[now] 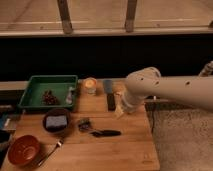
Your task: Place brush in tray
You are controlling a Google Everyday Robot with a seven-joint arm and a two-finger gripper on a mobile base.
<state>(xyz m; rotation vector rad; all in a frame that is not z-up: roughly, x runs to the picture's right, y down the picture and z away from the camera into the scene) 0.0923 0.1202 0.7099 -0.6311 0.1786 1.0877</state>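
The white arm [176, 91] is extended in from three o'clock, bent down at its rounded joint [141, 84], with the tool [120, 109] hung low at the joint's seven o'clock.

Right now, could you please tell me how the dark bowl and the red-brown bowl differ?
The dark bowl holds a grey-blue block; the red-brown bowl looks empty. The dark bowl sits close to the green tray; the red-brown bowl is at the table's front-left corner. Both are round and upright. The gripper hangs over the table's right side, away from both.
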